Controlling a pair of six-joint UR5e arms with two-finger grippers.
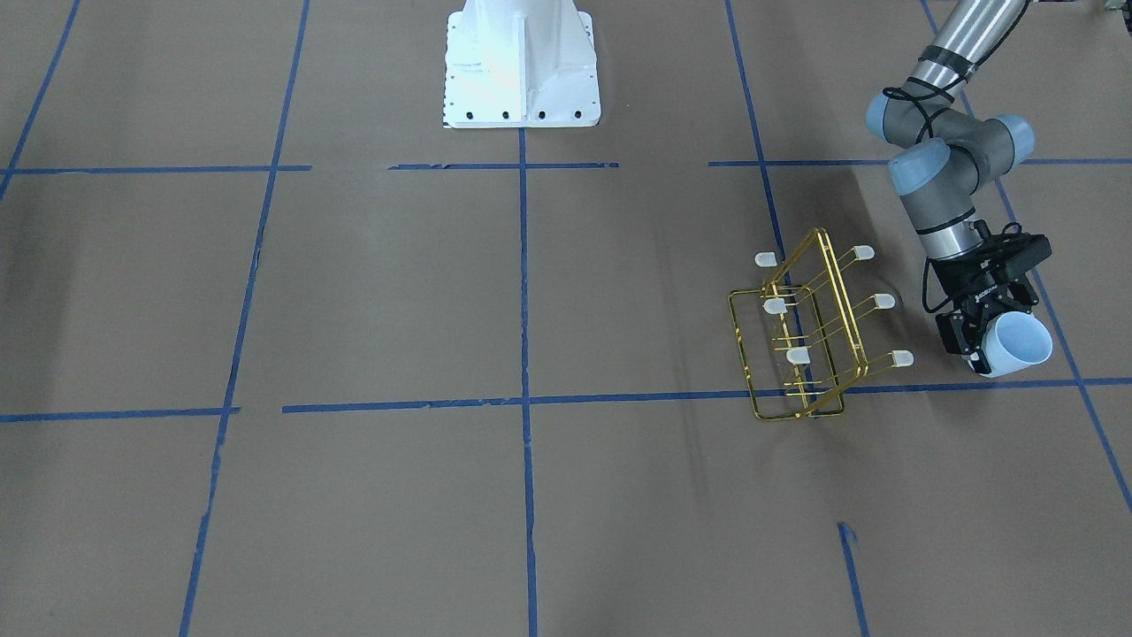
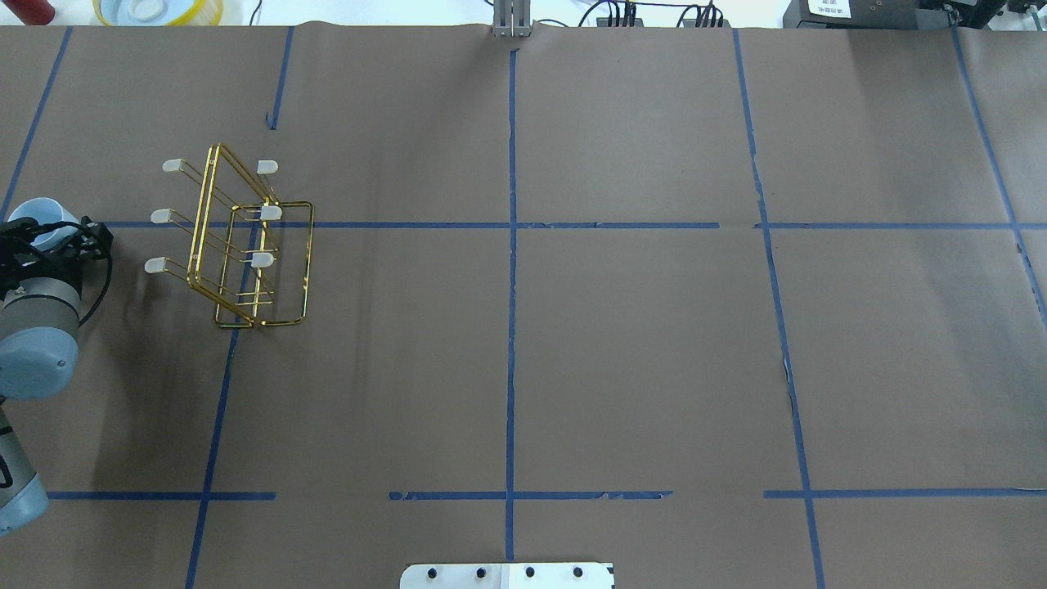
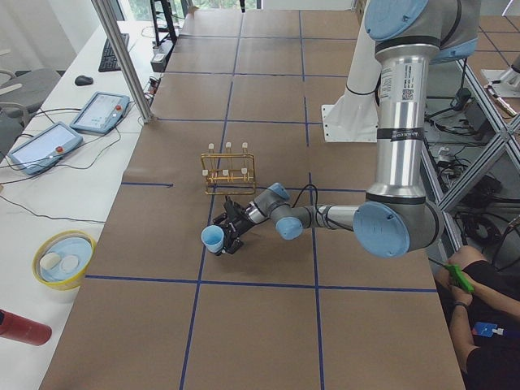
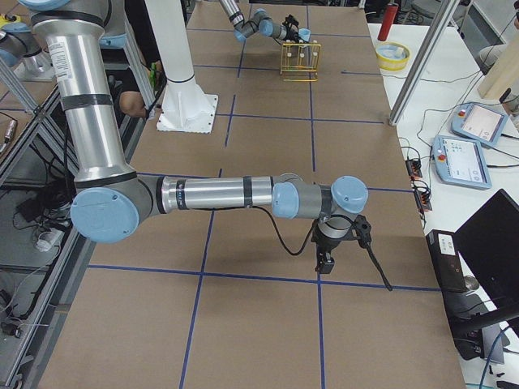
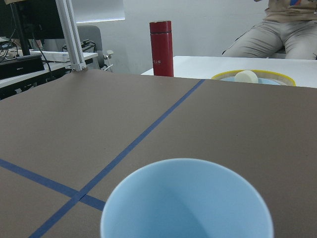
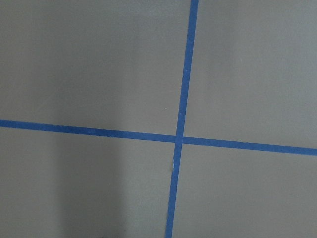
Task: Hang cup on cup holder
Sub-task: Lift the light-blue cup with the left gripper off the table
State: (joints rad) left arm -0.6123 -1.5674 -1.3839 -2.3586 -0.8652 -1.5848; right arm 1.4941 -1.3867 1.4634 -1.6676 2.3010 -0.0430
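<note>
– Cup point(image 5: 187, 203) first, its mouth gaping at the foot of the left wrist view. Why tipped like that?
– I'd judge the left jaws are open around it and it is tipped sideways so a prong can enter. The jaws are out of that shot, and the frame edge cuts off the cup.

– Front view?
– The cup sits between the left jaws just beside the rack point(image 1: 805, 341), not touching it. Its mouth faces away from the nearest capped prong point(image 1: 901, 359), so it likely needs turning. Whether it touches the bench point(image 1: 354, 292) I can't make out.

– Overhead?
– The left arm point(image 2: 37, 311) hides most of the cup. Only the rim peeks out.

– Side views?
– From the left, cup and rack are small but apart. From the right, the right jaws hang over the tape point(image 6: 181, 139). Clenched or released, I cannot tell.
</note>
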